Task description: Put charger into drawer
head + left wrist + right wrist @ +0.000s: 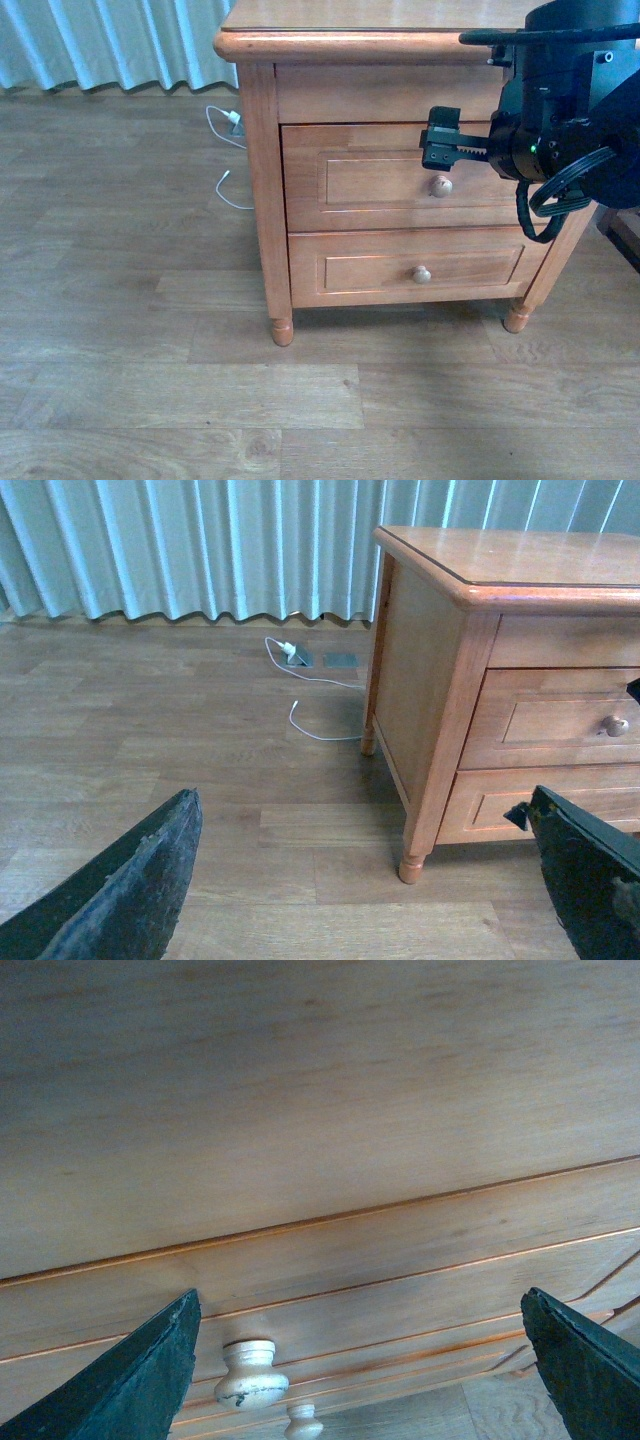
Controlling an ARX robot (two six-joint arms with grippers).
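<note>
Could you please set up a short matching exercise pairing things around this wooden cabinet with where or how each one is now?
Things:
1. upper drawer
2. white cable
3. right gripper
4. curtain

States:
A. lying on the floor beside the cabinet
B. hanging behind, pale blue-green
C. shut, knob showing
D. open, near the upper knob

Pairs: 1-C, 2-A, 3-D, 4-B

Just beneath the right pincer, whose dark fingers look matt and faintly rough, the drawer shows honey-coloured wood with a soft satin sheen and a pale, smooth, slightly scuffed knob. The nightstand top is glossier, reflecting light. The floor, below, is matt grey-brown wood-grain plank.
</note>
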